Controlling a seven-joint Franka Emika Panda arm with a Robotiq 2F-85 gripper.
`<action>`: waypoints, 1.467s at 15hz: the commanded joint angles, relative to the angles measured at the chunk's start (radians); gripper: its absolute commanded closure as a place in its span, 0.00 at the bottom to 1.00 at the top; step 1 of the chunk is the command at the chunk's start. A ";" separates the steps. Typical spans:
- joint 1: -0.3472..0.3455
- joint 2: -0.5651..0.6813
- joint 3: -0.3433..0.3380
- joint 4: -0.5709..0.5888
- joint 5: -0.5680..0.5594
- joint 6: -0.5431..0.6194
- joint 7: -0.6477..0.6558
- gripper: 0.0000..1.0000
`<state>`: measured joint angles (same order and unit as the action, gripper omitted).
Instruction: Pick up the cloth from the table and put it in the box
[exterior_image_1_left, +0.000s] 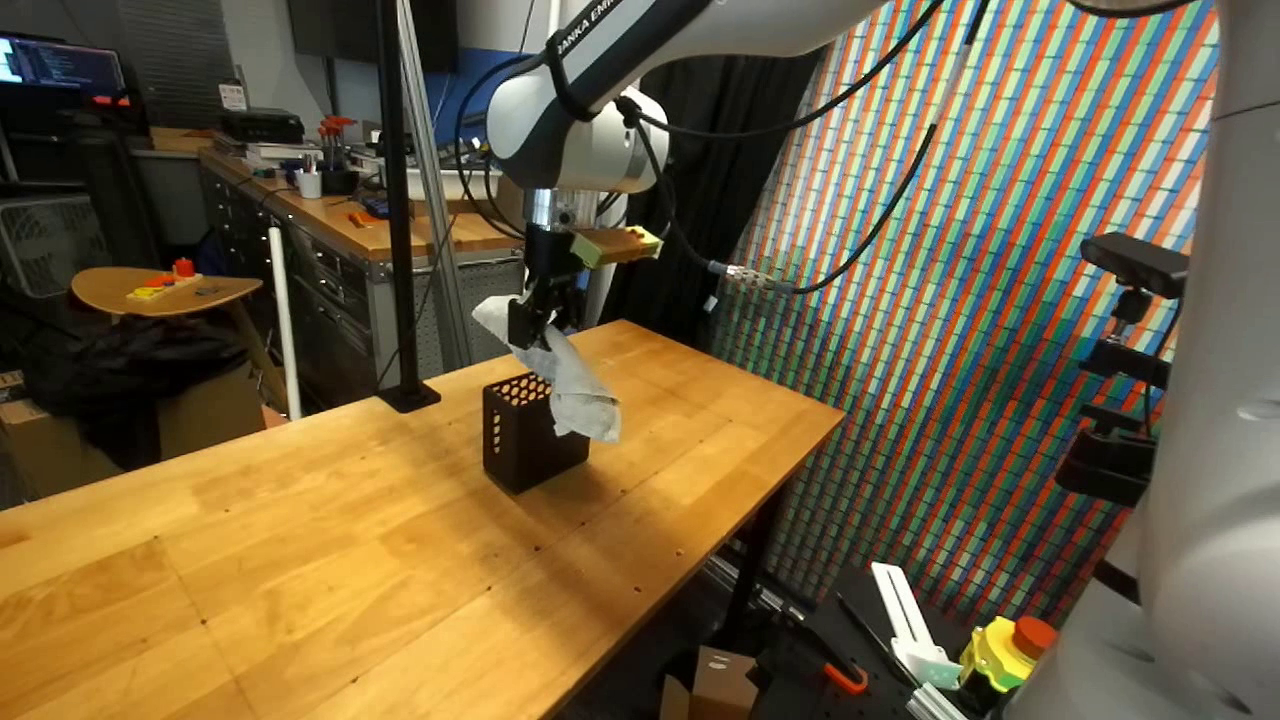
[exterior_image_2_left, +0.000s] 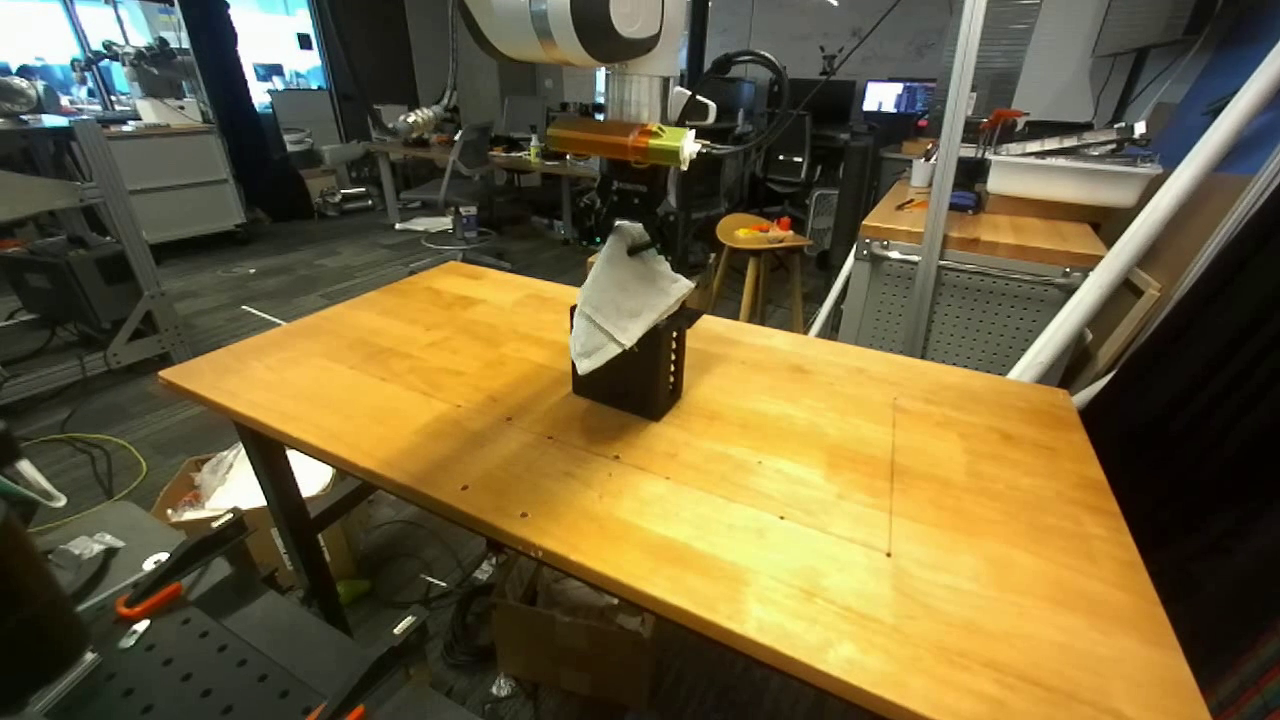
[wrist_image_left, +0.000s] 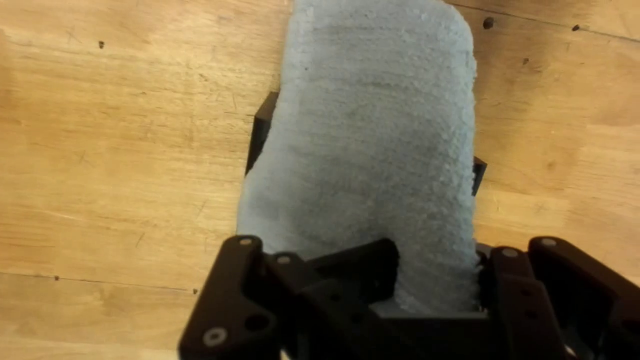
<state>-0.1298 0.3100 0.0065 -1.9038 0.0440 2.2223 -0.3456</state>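
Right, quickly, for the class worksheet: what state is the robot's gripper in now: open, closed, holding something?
Gripper: closed, holding the cloth.

Wrist view, 12 o'clock of my gripper (wrist_image_left: 437, 280): pale-grey towelling cloth (wrist_image_left: 375, 125) blocks | 10 and 2 o'clock: honey-coloured wooden tabletop (wrist_image_left: 125, 150), I can pass | In an exterior view, 6 o'clock: black honeycomb-holed box (exterior_image_1_left: 530, 450) blocks | 9 o'clock: straight black post (exterior_image_1_left: 399, 200) blocks

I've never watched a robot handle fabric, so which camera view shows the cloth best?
The wrist view: the cloth looms large, close enough to show its fuzzy texture, though the picture's top edge cuts it off. Both exterior views show it smaller, hanging from the end effector and partly hiding the box.
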 joint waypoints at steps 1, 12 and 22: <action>-0.020 0.018 0.006 -0.012 0.074 0.017 -0.041 1.00; -0.063 0.101 0.027 0.053 0.222 0.019 -0.113 1.00; -0.066 0.171 0.078 0.103 0.223 0.016 -0.165 1.00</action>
<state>-0.1762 0.4564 0.0780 -1.8226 0.2362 2.2364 -0.4715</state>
